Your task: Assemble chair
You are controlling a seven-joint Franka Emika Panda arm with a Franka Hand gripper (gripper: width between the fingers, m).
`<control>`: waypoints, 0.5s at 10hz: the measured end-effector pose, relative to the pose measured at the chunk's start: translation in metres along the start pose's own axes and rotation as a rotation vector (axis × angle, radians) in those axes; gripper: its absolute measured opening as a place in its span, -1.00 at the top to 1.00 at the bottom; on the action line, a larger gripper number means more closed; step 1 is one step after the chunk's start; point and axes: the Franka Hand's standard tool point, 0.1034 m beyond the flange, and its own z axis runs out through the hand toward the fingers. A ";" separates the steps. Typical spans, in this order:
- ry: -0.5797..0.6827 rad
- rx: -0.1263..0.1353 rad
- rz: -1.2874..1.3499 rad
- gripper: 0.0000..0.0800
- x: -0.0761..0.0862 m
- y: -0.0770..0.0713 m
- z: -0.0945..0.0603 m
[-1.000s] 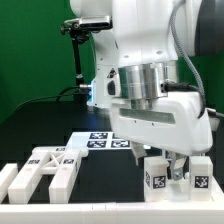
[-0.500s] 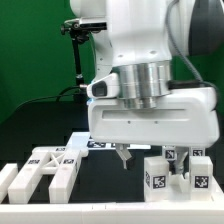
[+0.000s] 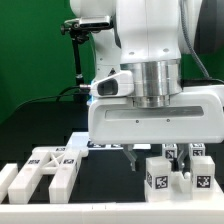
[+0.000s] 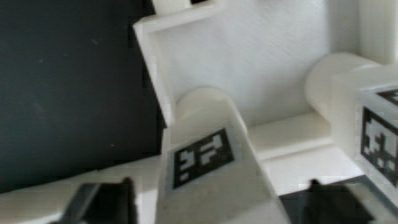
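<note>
Several white chair parts with black-and-white tags lie on the black table. A group of slabs and blocks (image 3: 48, 168) lies at the exterior view's lower left. Two upright tagged blocks (image 3: 157, 179) stand at the lower right. My gripper (image 3: 153, 158) hangs low over those blocks, its jaws open. In the wrist view a narrow white part with a tag (image 4: 206, 152) lies between my two dark fingers (image 4: 102, 203), which stand apart on either side without touching it. My gripper (image 4: 214, 204) holds nothing. A wider white slab (image 4: 249, 70) lies behind the narrow part.
The marker board (image 3: 98, 144) lies flat behind my hand. A low white rail (image 3: 100, 212) runs along the table's front edge. A black camera stand (image 3: 78, 50) stands at the back before a green backdrop.
My hand has turned about its wrist so that it now lies broadside to the exterior camera, and it has stayed in place above the two upright blocks.
</note>
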 end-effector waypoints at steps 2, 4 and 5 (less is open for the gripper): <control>0.000 0.002 0.178 0.29 0.000 -0.001 0.000; 0.000 0.002 0.336 0.29 0.000 -0.001 0.000; 0.002 -0.005 0.524 0.29 0.000 -0.002 0.000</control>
